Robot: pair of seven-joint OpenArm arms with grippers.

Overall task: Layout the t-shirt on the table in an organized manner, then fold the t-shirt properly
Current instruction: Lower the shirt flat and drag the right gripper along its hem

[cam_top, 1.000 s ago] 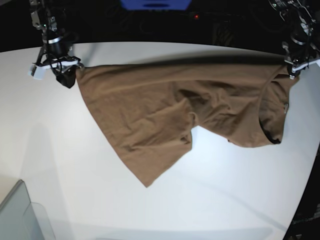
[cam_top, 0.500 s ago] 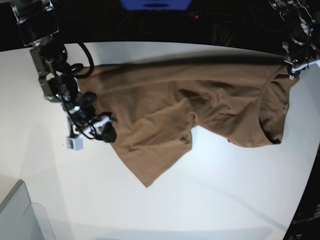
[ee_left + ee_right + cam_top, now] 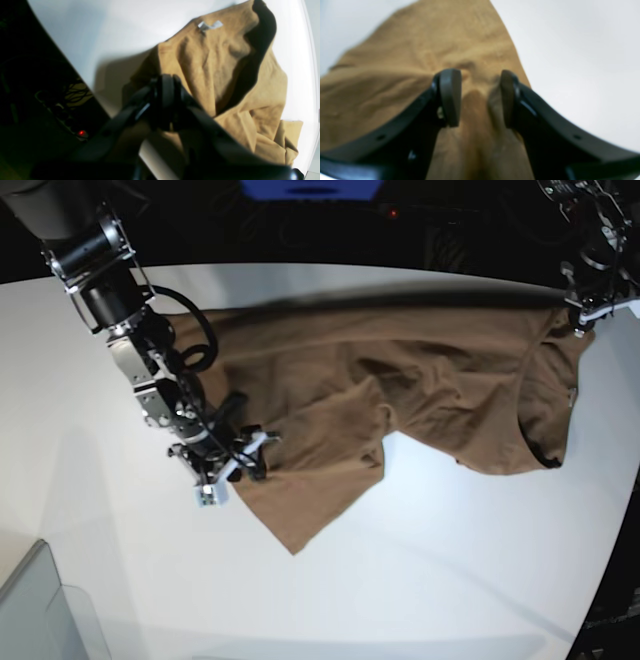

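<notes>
We see the layout step under way, the folding not yet begun; the t-shirt (image 3: 400,410) lies rumpled across the far half of the white counter (image 3: 420,580), its far edge stretched roughly straight, its near side bunched and one pointed corner reaching toward the counter's middle. The left gripper (image 3: 583,315), at the base view's right edge, has its fingers (image 3: 165,100) closed tight on a pinch of cloth beside the collar, the small white tag (image 3: 209,25) showing just beyond them in the left wrist view. The right gripper (image 3: 235,465) hangs low over the shirt's other end, near the pointed corner; its fingers (image 3: 450,97) stand moderately apart with brown cloth under the gap, and we cannot tell from the blurred right wrist view whether they touch the fabric; nothing is clamped between them. We judge that the next move calls for the right gripper to settle onto a hem edge or corner here and close on a single layer, then draw it outward against the left gripper's hold so the body spreads flat; the risk, as we read it, is pinching several bunched layers at once.
</notes>
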